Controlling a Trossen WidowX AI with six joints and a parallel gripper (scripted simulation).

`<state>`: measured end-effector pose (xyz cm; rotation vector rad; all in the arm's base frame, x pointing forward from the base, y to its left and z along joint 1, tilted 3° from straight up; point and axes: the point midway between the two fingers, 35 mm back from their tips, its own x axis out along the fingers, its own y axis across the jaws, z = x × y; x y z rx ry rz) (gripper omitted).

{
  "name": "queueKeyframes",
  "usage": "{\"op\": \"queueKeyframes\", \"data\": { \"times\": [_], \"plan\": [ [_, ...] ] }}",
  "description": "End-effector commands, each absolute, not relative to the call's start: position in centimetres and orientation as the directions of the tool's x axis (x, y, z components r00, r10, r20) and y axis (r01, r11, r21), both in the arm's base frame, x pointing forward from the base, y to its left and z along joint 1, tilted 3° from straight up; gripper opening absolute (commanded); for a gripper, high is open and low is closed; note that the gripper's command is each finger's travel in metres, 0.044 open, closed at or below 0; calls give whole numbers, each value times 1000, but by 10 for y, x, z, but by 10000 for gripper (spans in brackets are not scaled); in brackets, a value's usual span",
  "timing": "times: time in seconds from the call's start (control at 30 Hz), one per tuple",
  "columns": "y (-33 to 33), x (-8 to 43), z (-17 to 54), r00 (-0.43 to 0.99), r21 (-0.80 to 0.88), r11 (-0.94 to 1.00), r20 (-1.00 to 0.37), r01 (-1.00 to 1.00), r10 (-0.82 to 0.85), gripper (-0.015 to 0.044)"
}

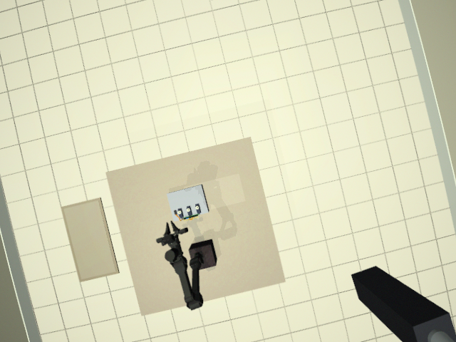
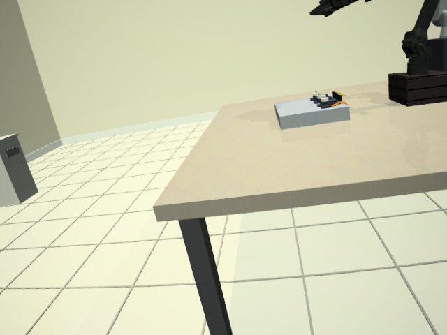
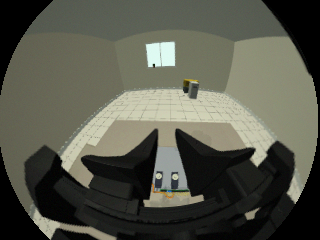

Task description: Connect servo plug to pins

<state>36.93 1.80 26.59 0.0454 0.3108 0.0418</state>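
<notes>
The grey printed holder [image 1: 186, 197] [image 2: 310, 113] [image 3: 167, 160] lies on the table [image 1: 239, 239] [image 2: 288, 173]. Three small dark servos [image 1: 188, 210] [image 2: 319, 97] stand in a row along the edge facing the arm. An orange lead [image 2: 339, 103] curls over that edge beside a small dark upright piece [image 2: 336, 95]. The plug and the pins are too small to make out. My gripper [image 1: 174, 228] [image 2: 317, 10] [image 3: 166, 131] hangs high above the table, short of the holder's near edge. Its fingers stand partly apart with nothing between them.
The arm's dark base block [image 1: 202, 254] [image 2: 418, 88] stands on the table close to the holder. A grey cabinet [image 1: 90, 239] [image 2: 14, 173] stands on the floor beyond the table's edge. A tall black pedestal juts into the overhead view.
</notes>
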Motion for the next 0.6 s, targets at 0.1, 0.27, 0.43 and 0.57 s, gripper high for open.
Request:
{"op": "queueKeyframes", "data": {
  "times": [0.1, 0.27, 0.43, 0.57],
  "plan": [
    [32, 393, 217, 845, 84, 996, -531, -29, 69, 115],
    [42, 403, 181, 742, 94, 995, -666, -19, 77, 115],
    [52, 409, 146, 619, 95, 996, -782, -6, 78, 115],
    [60, 409, 118, 507, 88, 996, -859, 7, 72, 115]
  ]
}}
